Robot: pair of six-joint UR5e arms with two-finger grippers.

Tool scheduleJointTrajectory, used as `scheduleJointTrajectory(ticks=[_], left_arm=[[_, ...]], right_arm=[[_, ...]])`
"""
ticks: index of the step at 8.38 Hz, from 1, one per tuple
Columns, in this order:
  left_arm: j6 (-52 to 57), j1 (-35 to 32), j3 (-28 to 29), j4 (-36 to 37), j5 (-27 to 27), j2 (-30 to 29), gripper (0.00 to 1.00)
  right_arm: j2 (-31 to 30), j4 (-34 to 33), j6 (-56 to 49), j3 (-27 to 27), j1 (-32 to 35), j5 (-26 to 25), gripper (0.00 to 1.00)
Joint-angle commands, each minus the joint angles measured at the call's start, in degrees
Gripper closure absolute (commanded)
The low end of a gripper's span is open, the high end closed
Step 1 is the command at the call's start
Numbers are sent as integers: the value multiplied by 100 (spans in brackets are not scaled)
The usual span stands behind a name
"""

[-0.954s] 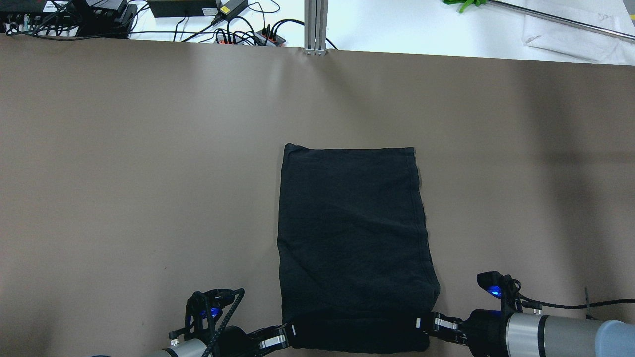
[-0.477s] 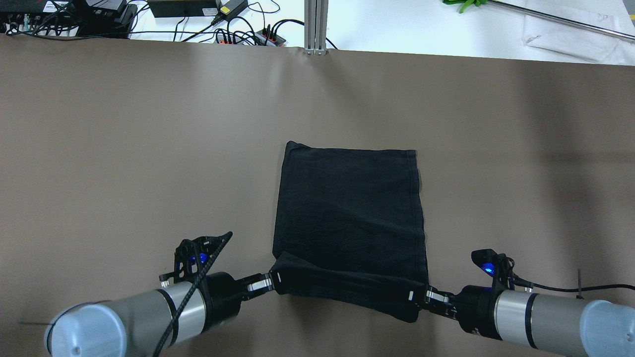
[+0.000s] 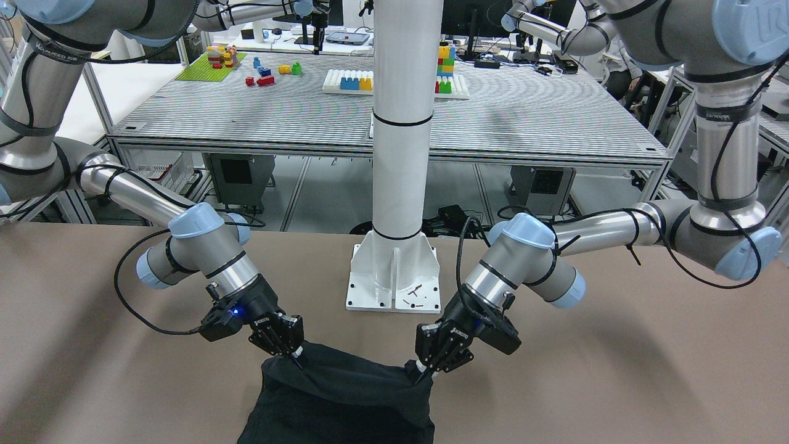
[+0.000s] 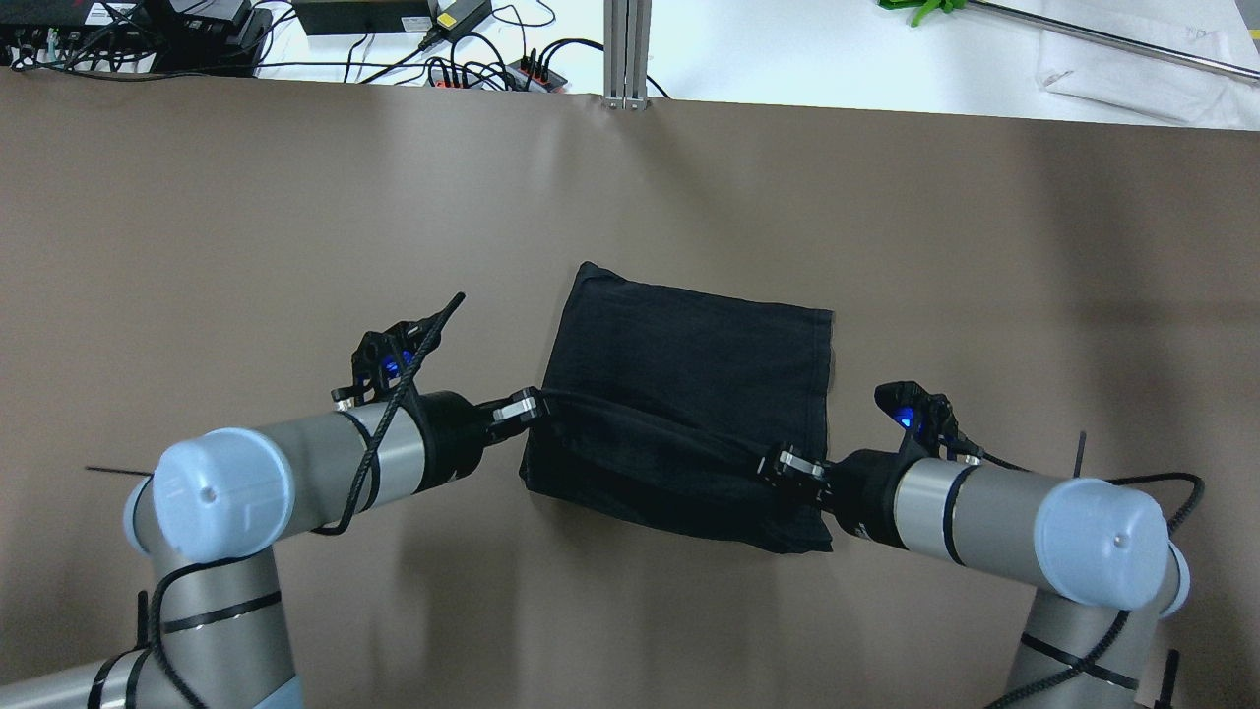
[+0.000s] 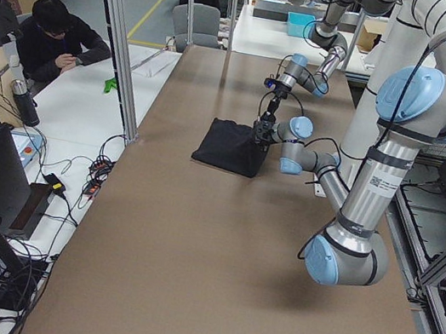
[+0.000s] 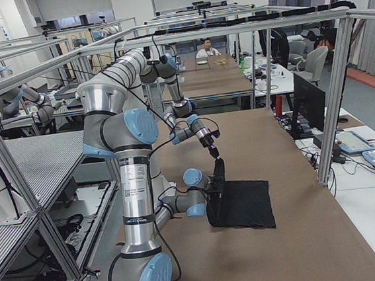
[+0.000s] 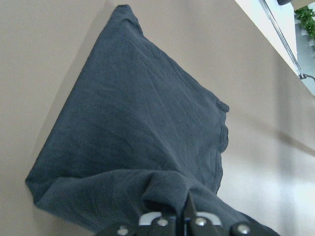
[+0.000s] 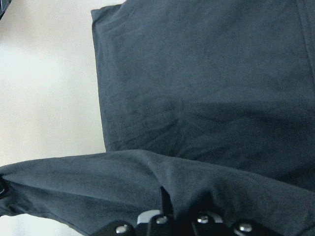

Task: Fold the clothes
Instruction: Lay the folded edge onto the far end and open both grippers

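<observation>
While pinching near corners of garment (image 4: 689,369) in left claw (image 4: 538,402) and right claw (image 4: 774,461), holding that edge raised above worktop (image 4: 295,197), far half flat.

Front-facing view: garment (image 3: 336,401) runs off bottom edge, so you lose its far half; wrist views: left gripper (image 7: 187,216) and right gripper (image 8: 165,206) cut off at bottom edge, fingertips sunk in cloth folds; overhead view: raised near fold hides cloth and table beneath it from you; side views: both grippers too small for you to read jaw stance.
</observation>
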Motion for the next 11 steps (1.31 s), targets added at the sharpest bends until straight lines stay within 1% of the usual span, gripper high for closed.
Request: scheduleJointTrajectory(ticks=[1,2,3,4,5,6,8,9,10,11], left_arm=[[7,-567,1257,-50,-81,-896,100],[-2,-760,1670,-50,-82,-1134,100],[-2,-919,1953,-67,-90,-1276,100],[-2,-1051,2156,-68,-134,-1381,100],[-2,-1148,2402,-76,-265,-1487,100],[-2,-1158,2587,-85,-275,-1627,100],[-2,-1140,2834,-94,-275,-1847,100],[6,-1140,2948,-103,-266,-1927,100],[7,-1140,3019,-216,-231,-1936,89],[24,-1140,3028,-260,-222,-1936,28]], right_arm=[[467,-389,-426,-396,462,-29,100],[510,-389,-454,-607,576,-29,100],[572,-380,-463,-809,629,-29,100],[738,-363,-472,-1142,665,-47,100],[939,-345,-463,-1423,700,-186,100],[1141,-345,-463,-1600,718,-318,100],[1257,-354,-454,-1742,840,-328,100],[1327,-362,-454,-1795,910,-328,95],[1415,-363,-472,-1917,920,-328,26],[1477,-363,-472,-2014,920,-389,6]])
